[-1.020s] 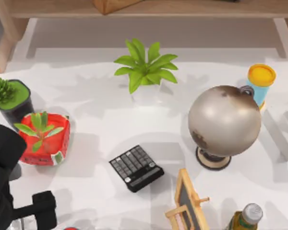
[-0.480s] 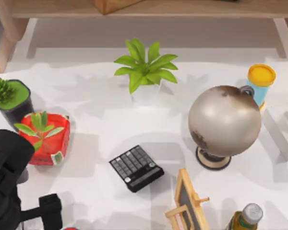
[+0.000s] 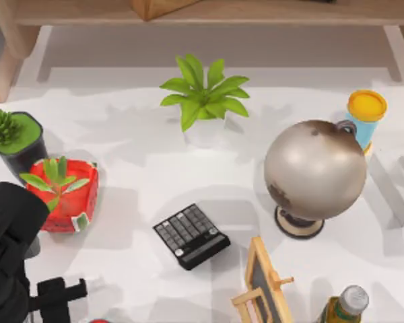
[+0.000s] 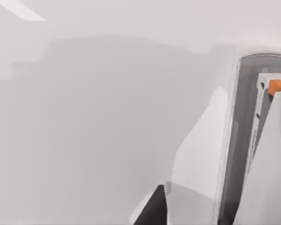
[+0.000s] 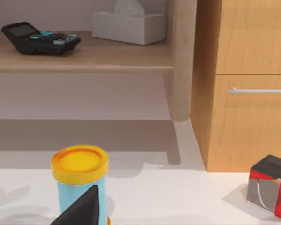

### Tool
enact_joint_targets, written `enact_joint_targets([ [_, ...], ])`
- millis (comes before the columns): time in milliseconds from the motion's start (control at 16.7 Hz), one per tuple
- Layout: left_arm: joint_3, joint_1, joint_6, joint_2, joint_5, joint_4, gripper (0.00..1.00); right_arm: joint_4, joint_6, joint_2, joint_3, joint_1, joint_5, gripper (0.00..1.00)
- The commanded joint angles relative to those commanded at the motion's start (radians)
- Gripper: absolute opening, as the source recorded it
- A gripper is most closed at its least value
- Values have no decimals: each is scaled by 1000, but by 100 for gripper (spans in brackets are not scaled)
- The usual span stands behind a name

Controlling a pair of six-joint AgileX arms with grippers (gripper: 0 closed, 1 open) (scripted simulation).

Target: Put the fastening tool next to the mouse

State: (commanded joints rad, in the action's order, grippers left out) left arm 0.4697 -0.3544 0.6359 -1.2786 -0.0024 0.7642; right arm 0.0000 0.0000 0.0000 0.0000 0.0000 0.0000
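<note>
Apparently you had little done: your left gripper (image 3: 59,296) hung low at the table's (image 3: 141,168) front left corner, and whether it was spread or closed could not be told. A grey tool (image 4: 264,154) with an orange tab, likely the fastener, sat right by its wrist camera. Carrying it to the mouse remained. Your right arm stayed parked by the yellow-lidded cup (image 5: 79,180). No writing was legible, not even on the calculator (image 3: 191,235).

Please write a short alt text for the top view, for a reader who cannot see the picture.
Seen from above, the left arm's black gripper sits at the near left corner of a white table. Two potted plants, red and black, stand beside it. A black calculator lies mid-table, with a green plant behind and a grey globe to the right.
</note>
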Motion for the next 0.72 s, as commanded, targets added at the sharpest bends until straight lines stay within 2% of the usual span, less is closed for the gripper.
enact_joint_targets([
  [300,0,0,0,0,0,0,2,0,0,0,0,0,0,100],
  [720,0,0,0,0,0,0,0,0,0,0,0,0,0,100],
])
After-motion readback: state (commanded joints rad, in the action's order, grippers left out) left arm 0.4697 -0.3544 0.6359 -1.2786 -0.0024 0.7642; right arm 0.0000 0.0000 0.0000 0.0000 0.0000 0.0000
